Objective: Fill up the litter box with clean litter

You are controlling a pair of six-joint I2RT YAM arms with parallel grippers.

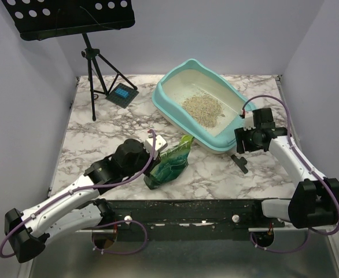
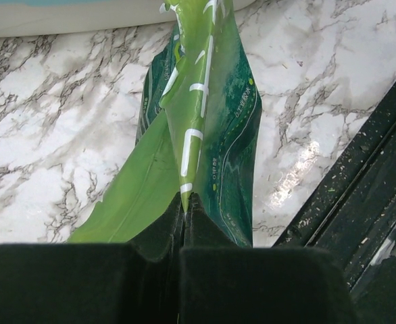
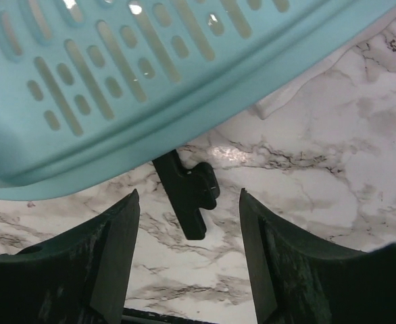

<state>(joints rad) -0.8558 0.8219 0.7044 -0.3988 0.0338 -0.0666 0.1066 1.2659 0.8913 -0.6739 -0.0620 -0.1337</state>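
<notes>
A black tripod stand rises at the far-left corner of the marbled table. The left gripper has its jaws closed on an edge of a crumpled green foil bag, whose tip lies just beside the near wall of the large turquoise plastic litter box. A pile of beige clean litter sits inside the box. At its near-right corner the right gripper hovers, jaws open and empty, above a small black plastic piece on bare marble.

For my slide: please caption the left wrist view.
Left gripper shut on the green bag, over the marble table.
</notes>
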